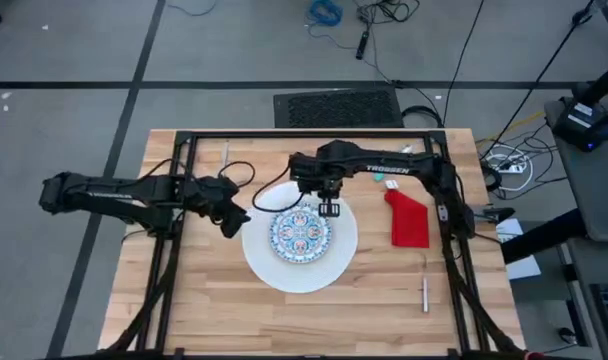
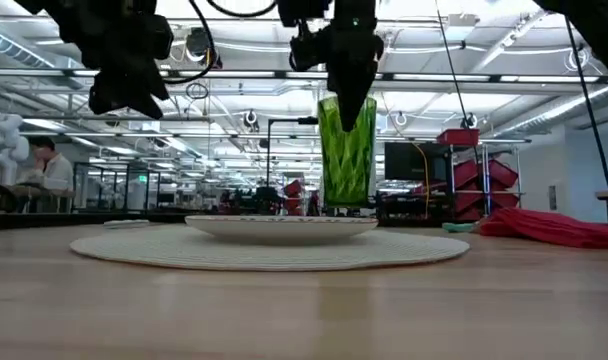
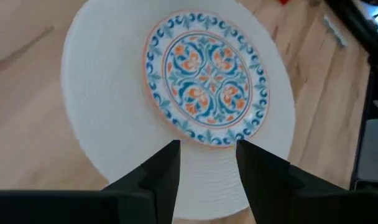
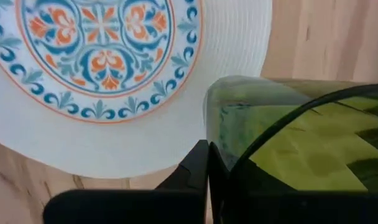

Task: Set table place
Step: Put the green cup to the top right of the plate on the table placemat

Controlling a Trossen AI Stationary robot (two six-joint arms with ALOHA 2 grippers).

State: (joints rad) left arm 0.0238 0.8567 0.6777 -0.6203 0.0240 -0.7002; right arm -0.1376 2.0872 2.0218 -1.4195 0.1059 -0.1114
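The butcher-block table (image 1: 184,310), pale wood strips inside a black metal rail, carries a large round white placemat (image 1: 334,265) with a finely ribbed surface, lying flat near the middle. A plate (image 1: 300,231) sits on it, glossy and patterned with blue scrolls and orange-red petals around a central rosette. The right gripper (image 2: 351,95) hangs over the far rim of the white placemat with its dark fingers pinched on the lip of a green tumbler (image 2: 346,150), a translucent faceted vessel that tapers toward its base; from table height the tumbler appears upright, and whether its base rests on the wood behind the plate or hovers just above it is hard to tell. The left gripper (image 3: 207,163) is poised over the left side of the white placemat, its two blunt black fingers (image 3: 164,171) spread apart and holding nothing. To the right of the plate a red cloth napkin (image 1: 408,218) lies folded into a long soft shape, and nearer the front edge a slim silver piece of cutlery (image 1: 424,294) lies alone on the wood.
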